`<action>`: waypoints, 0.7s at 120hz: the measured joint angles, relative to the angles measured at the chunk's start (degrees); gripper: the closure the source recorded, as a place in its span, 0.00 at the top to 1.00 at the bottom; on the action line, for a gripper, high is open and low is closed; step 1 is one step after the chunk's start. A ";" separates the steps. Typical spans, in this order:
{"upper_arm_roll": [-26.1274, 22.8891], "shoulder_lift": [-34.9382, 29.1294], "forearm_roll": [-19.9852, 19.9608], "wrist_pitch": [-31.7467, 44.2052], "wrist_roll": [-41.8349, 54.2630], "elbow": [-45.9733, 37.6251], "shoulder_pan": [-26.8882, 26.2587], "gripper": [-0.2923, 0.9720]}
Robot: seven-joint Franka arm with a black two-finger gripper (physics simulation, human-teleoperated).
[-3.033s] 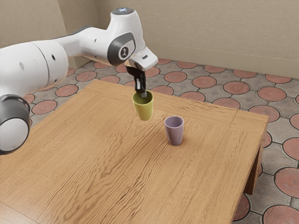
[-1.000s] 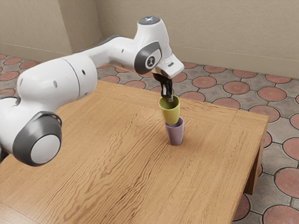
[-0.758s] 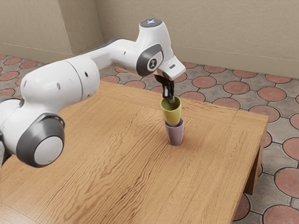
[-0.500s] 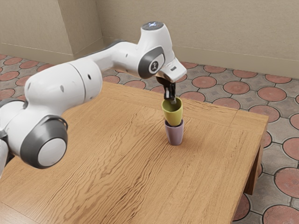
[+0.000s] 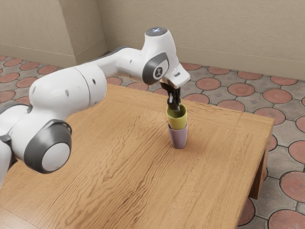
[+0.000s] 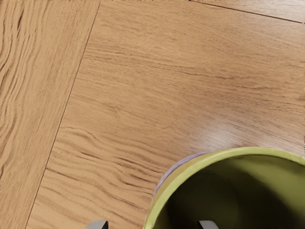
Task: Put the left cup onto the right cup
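Observation:
The olive-green cup [image 5: 176, 118] sits nested in the mouth of the purple cup [image 5: 177, 137], which stands upright on the wooden table [image 5: 109, 162]. My gripper [image 5: 174, 104] is at the green cup's far-left rim, its fingers open, one inside and one outside the wall. In the wrist view the green cup [image 6: 228, 191] shows its open mouth just under the hand, with a sliver of the purple cup's rim [image 6: 177, 168] around it. Two fingertips [image 6: 98, 224] straddle the green wall.
The table's far edge [image 5: 209, 106] runs just behind the cups and its right edge [image 5: 263, 152] lies to the exterior view's right. Tiled floor surrounds the table. My arm stretches across the table's left part.
My hand carried the green cup to the exterior view's right over the purple cup, then lowered it. The green cup now sits deeper in the purple one than half a second ago.

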 joint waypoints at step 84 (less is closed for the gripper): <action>0.76 -5.09 0.14 -4.60 2.56 -1.44 -0.16 0.76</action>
